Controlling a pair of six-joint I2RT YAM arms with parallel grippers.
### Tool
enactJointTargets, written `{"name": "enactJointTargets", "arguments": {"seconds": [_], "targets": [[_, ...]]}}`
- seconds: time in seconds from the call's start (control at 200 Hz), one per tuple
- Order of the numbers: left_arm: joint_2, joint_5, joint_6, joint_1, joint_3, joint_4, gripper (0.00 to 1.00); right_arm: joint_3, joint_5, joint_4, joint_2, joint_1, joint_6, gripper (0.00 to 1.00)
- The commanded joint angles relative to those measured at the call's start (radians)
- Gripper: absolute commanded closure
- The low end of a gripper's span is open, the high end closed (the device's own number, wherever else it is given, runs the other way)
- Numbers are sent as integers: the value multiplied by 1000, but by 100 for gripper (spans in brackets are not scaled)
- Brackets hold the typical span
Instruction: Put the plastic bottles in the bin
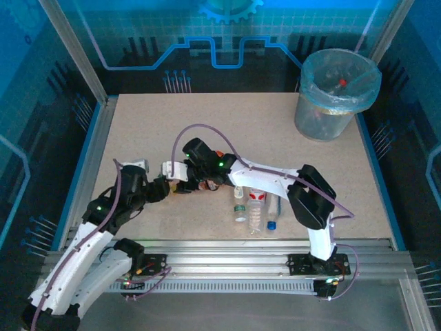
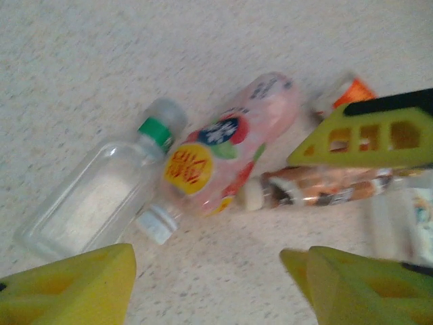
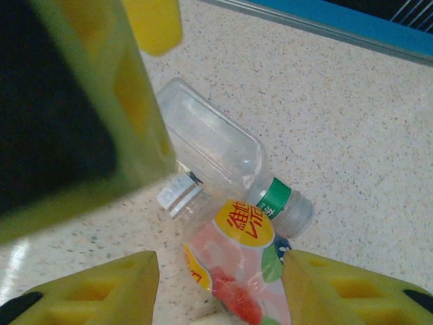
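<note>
A pink bottle (image 3: 237, 271) with a yellow and red label lies on the table below my partly open right gripper (image 3: 220, 291). A clear bottle (image 3: 216, 156) with a green neck band lies against it. My left gripper (image 2: 210, 291) is open over bare table just short of the pink bottle (image 2: 216, 152) and the clear bottle (image 2: 101, 196). A brown-labelled bottle (image 2: 325, 189) and an orange one (image 2: 348, 91) lie beyond. From above, both grippers (image 1: 169, 186) (image 1: 187, 181) meet left of centre. The bin (image 1: 337, 93) stands far right.
Three more small bottles (image 1: 239, 203) (image 1: 255, 210) (image 1: 271, 215) stand or lie near the front edge under the right arm. A red-capped bottle (image 1: 342, 83) shows inside the bin. The right gripper's finger (image 2: 372, 135) crosses the left wrist view. Metal rails frame the table (image 1: 275, 131).
</note>
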Motion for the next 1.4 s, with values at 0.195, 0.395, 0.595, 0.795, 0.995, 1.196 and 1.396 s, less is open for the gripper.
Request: {"name": "enactJointTargets", "arguments": {"seconds": [0.195, 0.395, 0.595, 0.795, 0.995, 1.196, 1.396], "targets": [[-106, -303, -125, 43, -49, 78, 31, 9, -75, 133, 149, 51, -231, 47], [-179, -395, -133, 49, -62, 47, 30, 39, 2, 133, 199, 99, -307, 45], [-219, -420, -117, 52, -67, 66, 30, 109, 131, 72, 258, 142, -365, 42], [-218, -415, -120, 55, -73, 76, 30, 134, 263, 113, 299, 177, -434, 42], [-221, -406, -125, 55, -80, 80, 30, 130, 401, 209, 339, 197, -484, 43], [-222, -397, -116, 55, -86, 92, 30, 83, 472, 338, 350, 210, -544, 43], [-221, -393, -119, 55, -98, 116, 30, 58, 490, 426, 342, 209, -611, 43]]}}
